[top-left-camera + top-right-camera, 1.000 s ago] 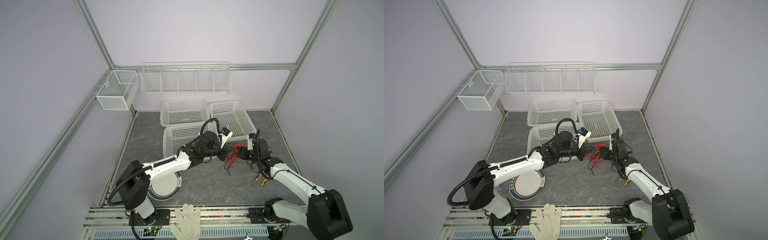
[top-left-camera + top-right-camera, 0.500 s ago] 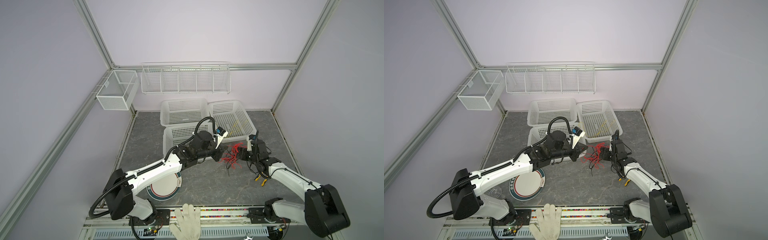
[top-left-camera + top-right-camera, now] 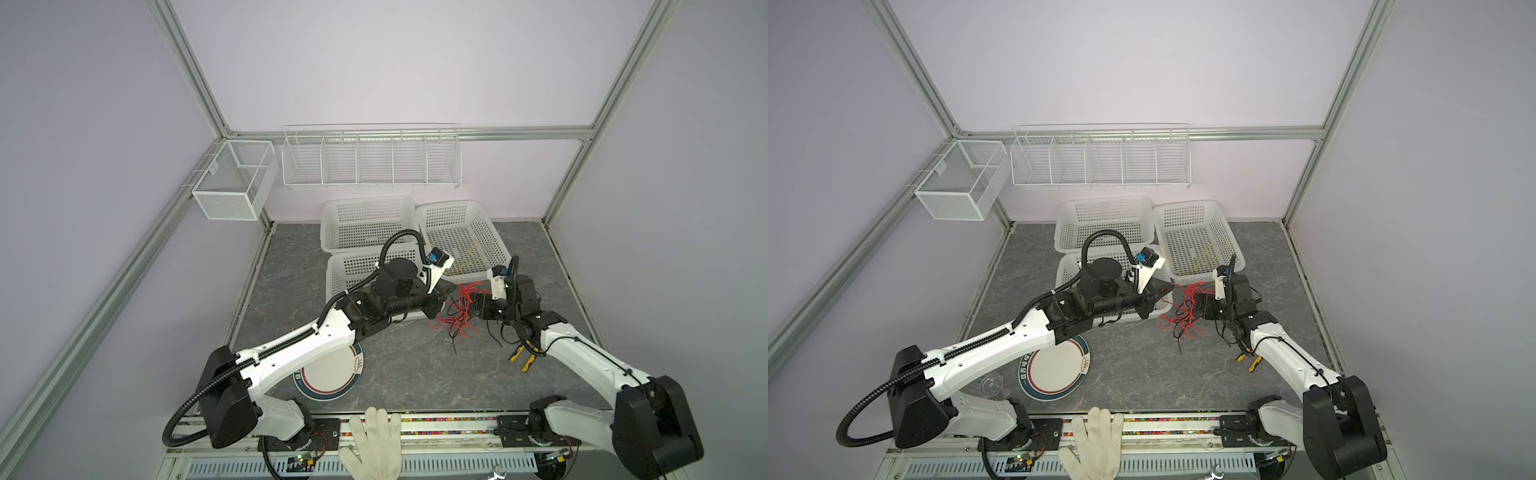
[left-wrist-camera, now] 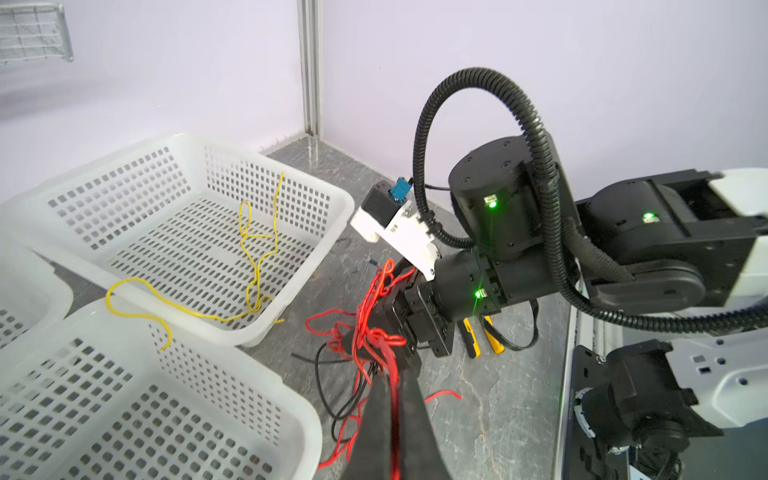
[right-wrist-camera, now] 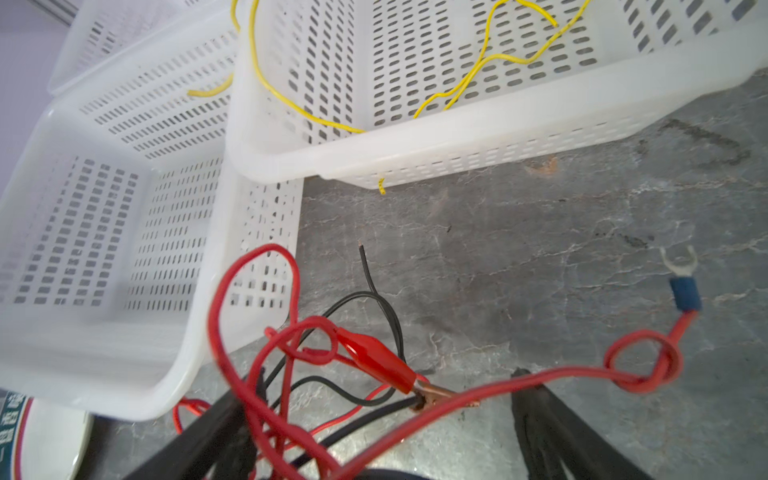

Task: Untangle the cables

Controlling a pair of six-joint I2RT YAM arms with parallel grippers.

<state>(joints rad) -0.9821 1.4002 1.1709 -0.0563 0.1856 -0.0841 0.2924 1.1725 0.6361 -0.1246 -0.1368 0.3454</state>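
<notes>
Gripping the red cable (image 4: 374,336), your left gripper (image 4: 395,378) has its two fingers pressed together on a strand that runs down between them, as the left wrist view shows. Your right gripper (image 5: 374,440) faces it from the far side of the tangle with its jaws spread wide. Red strands cross the gap, and the fingers (image 5: 540,415) do not press on them. In both top views the red cable is bunched between the two grippers over the grey table (image 3: 415,374), just to the right of the near basket (image 4: 124,415). A black cable (image 5: 386,307) threads through the bunch and trails onto the table. The red alligator clip (image 5: 374,359) touches a black strand with its copper tip, and a blue fork terminal (image 5: 685,293) ends one red strand. The yellow cable (image 4: 133,280) lies apart in the rear basket (image 4: 116,187), one end draped over the rim into the near basket.
</notes>
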